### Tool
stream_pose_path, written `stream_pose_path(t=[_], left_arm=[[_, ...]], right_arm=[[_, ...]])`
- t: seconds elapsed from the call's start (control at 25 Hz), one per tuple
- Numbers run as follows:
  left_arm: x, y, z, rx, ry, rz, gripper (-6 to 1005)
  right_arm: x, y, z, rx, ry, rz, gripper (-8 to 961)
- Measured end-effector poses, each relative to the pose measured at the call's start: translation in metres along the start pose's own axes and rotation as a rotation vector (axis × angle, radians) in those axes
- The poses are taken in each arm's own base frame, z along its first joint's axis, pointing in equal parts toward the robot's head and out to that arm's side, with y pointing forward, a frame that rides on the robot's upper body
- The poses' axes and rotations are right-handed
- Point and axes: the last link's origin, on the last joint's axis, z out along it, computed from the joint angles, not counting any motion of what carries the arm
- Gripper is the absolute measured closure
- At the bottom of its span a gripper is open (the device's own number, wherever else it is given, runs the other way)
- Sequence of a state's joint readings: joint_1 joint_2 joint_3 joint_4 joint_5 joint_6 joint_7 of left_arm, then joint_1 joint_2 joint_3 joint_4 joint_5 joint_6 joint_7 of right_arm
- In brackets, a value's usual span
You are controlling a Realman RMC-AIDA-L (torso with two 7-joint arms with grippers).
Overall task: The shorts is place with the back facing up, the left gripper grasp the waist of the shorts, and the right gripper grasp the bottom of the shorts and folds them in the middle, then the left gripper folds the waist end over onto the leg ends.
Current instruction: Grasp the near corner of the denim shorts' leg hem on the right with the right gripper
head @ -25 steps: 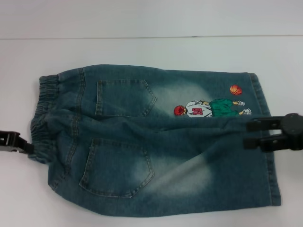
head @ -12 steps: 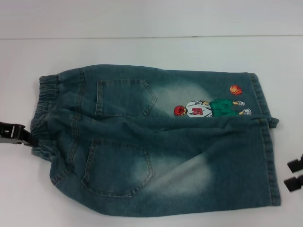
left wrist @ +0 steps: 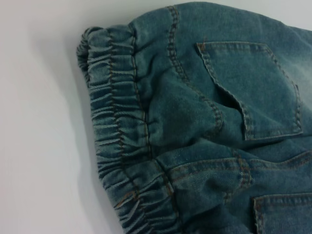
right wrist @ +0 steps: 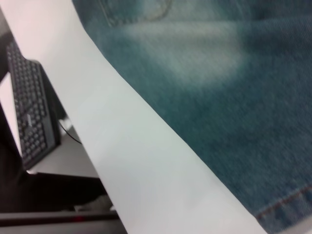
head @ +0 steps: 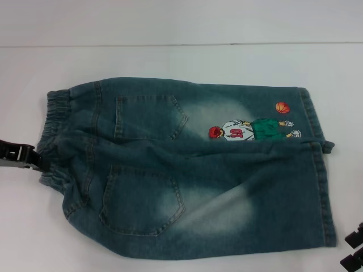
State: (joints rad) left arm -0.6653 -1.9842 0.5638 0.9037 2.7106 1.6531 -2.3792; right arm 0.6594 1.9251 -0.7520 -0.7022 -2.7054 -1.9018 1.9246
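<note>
Blue denim shorts [head: 187, 170] lie flat on the white table [head: 181, 62], back pockets up. The elastic waist [head: 54, 136] points to my left and the leg ends [head: 320, 187] to my right. A cartoon basketball print [head: 252, 129] is on the far leg. My left gripper [head: 33, 160] is at the waist's near corner, touching the bunched cloth. The left wrist view shows the waist [left wrist: 117, 136] close up. Off the shorts' near right corner, my right gripper [head: 353, 249] is open and holds nothing. The right wrist view shows the near leg [right wrist: 234, 73] and its hem [right wrist: 287, 209].
In the right wrist view the table's front edge [right wrist: 97, 161] runs close to the shorts. A black keyboard [right wrist: 29, 112] sits on a lower surface beyond that edge. Bare white table surrounds the shorts on the far side.
My right gripper has left the leg ends and drawn back to the near right corner of the view. My left gripper has stayed against the waist, nudging it slightly right.
</note>
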Motion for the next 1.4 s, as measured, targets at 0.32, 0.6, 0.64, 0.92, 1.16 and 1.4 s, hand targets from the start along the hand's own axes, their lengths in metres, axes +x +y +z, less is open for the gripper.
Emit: stream_pose_path(t=[0.32,0.6,0.64,0.92,1.16,1.4], left_arm=[[0.0,0.001,0.001,-0.002,-0.001,0.003,985],[0.0,0.001,0.002,0.001,0.003,0.002,985],[0.0,0.001,0.002,0.001,0.004,0.002,985],[0.001,0.001,0.003,0.002,0.006,0.002,985],[-0.001,0.0,0.003,0.002,0.005,0.0,985],[-0.002,0.0,0.005,0.0,0.003,0.002,985]], right_arm=[[-0.005,-0.003,0.003,0.029,0.033,0.009,69],[-0.007,-0.005,0.006,0.048,0.053,0.012,69],[-0.008,-0.005,0.007,0.046,0.053,0.012,69],[-0.011,-0.007,0.016,0.044,0.05,0.015,68],[-0.018,-0.005,0.019,0.039,0.028,-0.006,69],[-0.024,-0.003,0.017,0.034,0.002,-0.022,70]])
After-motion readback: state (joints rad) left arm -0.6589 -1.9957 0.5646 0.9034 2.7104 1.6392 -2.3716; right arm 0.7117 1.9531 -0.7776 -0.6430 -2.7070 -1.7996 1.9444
